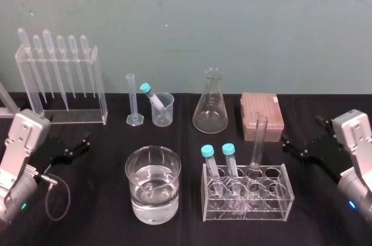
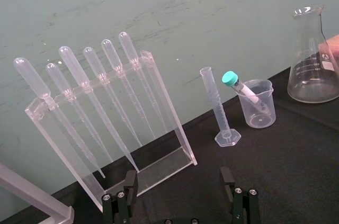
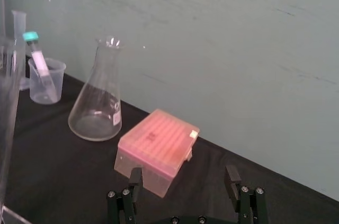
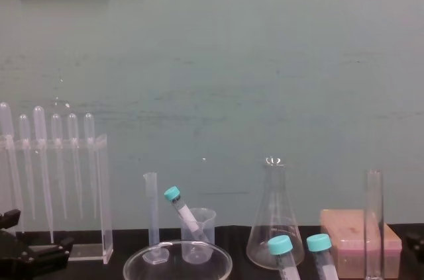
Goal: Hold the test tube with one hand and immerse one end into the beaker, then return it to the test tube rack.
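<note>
At the rear row of the test tube rack (image 1: 247, 210), the test tube (image 1: 259, 141) stands open-rimmed, its long axis near vertical with a slight lean. The right gripper (image 1: 299, 135) rests near the tube's right side, jaws spread wide and holding nothing; it is the nearer arm. The left gripper (image 1: 71, 132) is parked well apart at the table's left, jaws likewise wide. The beaker (image 1: 164, 113) sits left of the rack, so the lifted tube must travel leftward.
</note>
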